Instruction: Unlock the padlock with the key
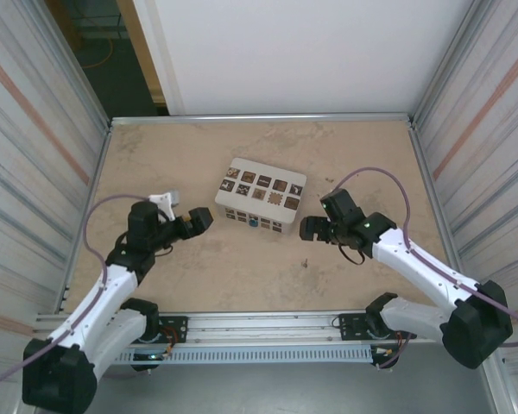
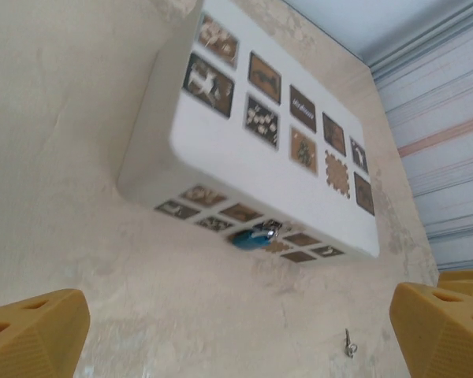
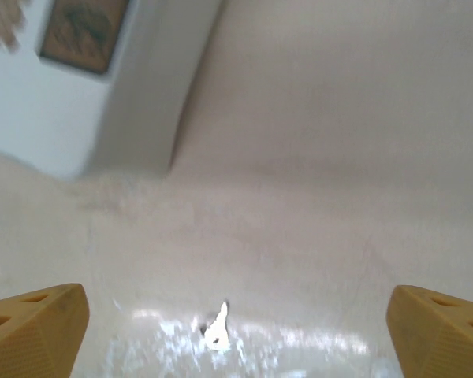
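Note:
The tiny blue-teal padlock (image 1: 253,222) hangs on the near side of the white box (image 1: 261,191), and in the left wrist view the padlock (image 2: 252,238) shows a pale shackle against the box's (image 2: 244,161) tiled side. The key (image 1: 305,261) lies flat on the table in front of the box; it is a small sliver (image 2: 349,343) in the left wrist view and a bright glint (image 3: 217,329) in the right wrist view. My left gripper (image 1: 203,218) (image 2: 238,319) hovers open left of the box. My right gripper (image 1: 309,228) (image 3: 236,319) is open above and just behind the key.
Walls fence the table (image 1: 198,267) on the left, right and back. A rail (image 1: 259,326) runs along the near edge by the arm bases. The box corner (image 3: 55,94) sits up and left of the right gripper.

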